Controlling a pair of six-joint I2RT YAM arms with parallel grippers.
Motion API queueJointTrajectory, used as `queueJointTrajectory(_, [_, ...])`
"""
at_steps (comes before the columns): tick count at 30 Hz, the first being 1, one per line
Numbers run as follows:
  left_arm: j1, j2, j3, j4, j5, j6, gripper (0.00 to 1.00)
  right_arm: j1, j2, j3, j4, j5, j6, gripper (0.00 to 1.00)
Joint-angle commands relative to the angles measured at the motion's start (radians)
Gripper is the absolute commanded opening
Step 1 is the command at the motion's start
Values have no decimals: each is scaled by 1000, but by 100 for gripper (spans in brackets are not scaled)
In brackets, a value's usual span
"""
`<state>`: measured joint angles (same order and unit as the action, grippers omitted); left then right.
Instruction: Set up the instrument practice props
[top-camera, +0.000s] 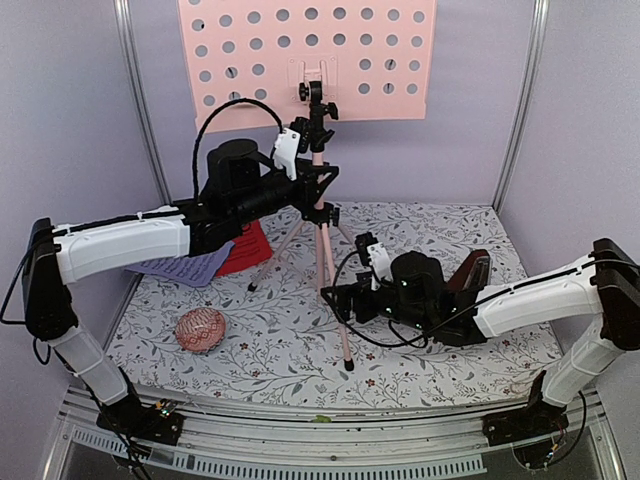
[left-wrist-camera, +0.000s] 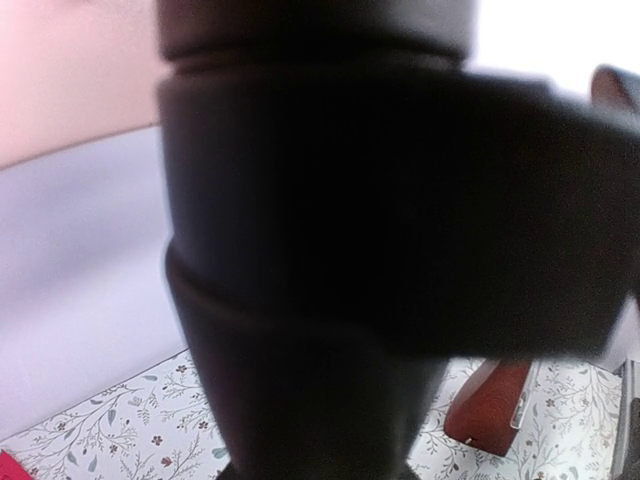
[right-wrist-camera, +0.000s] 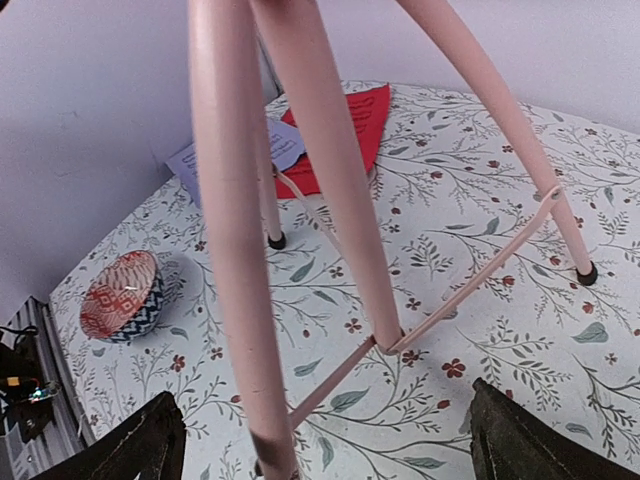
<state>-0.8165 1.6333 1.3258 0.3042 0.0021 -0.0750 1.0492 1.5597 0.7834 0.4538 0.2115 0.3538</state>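
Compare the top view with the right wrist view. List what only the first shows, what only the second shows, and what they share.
Top only: the holed pink desk of the stand, the metronome, and the left tool clamped on the stand up high.
Right wrist only: the thin braces joining the legs, seen close up.
Both: the stand's legs, the red page, the lavender page, the bowl and the floral cloth.
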Motion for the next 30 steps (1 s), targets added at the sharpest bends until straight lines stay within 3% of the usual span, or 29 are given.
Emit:
queueJointTrajectory(1, [6, -24, -14, -41, -69, -27, 5, 2, 35, 49, -70, 200, 2, 99])
queueJointTrajectory(10, [9, -66, -73, -50, -1, -14, 49, -24, 74, 96, -105, 182, -27, 99])
queueJointTrajectory(16, [13, -122, -177, -31, 49, -16, 68, -55, 69, 89, -125, 161, 0, 99])
queueJointTrajectory(24, [79, -185, -325, -40, 118, -20, 78, -81, 46, 66, -133, 164, -8, 99])
queueJointTrajectory(30, [162, -176, -378, -64, 298, 6, 80, -109, 27, 44, -133, 143, -15, 99])
